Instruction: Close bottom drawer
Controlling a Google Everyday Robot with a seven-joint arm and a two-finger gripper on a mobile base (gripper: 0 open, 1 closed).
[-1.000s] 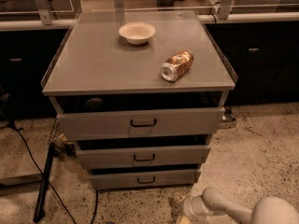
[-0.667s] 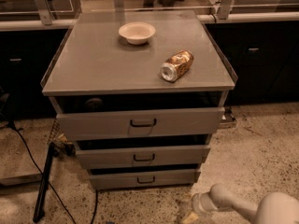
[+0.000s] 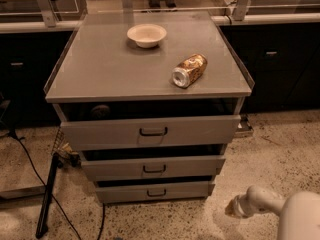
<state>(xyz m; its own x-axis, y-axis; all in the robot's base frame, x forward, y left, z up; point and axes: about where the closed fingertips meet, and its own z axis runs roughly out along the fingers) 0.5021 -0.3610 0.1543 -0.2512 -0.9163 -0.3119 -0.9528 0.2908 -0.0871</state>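
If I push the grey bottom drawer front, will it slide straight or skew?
Likely straight: the flat grey bottom drawer looks rigid and sits square. Push near its dark loop handle; an off-centre shove may skew it. The gripper hangs low to its right, not touching.

- We see a dim, warm-toned scene. The top of the grey cabinet (image 3: 110,74) is brighter than its drawer fronts, lit from above.
- A soft sheen crosses that top, strongest behind the bowl (image 3: 146,35) and on the can (image 3: 189,70).
- Deep shadow fills the gap above each drawer front, including the bottom drawer (image 3: 155,191).
- The gripper (image 3: 233,208), low and right of the cabinet, shows pale against the speckled floor (image 3: 270,149).
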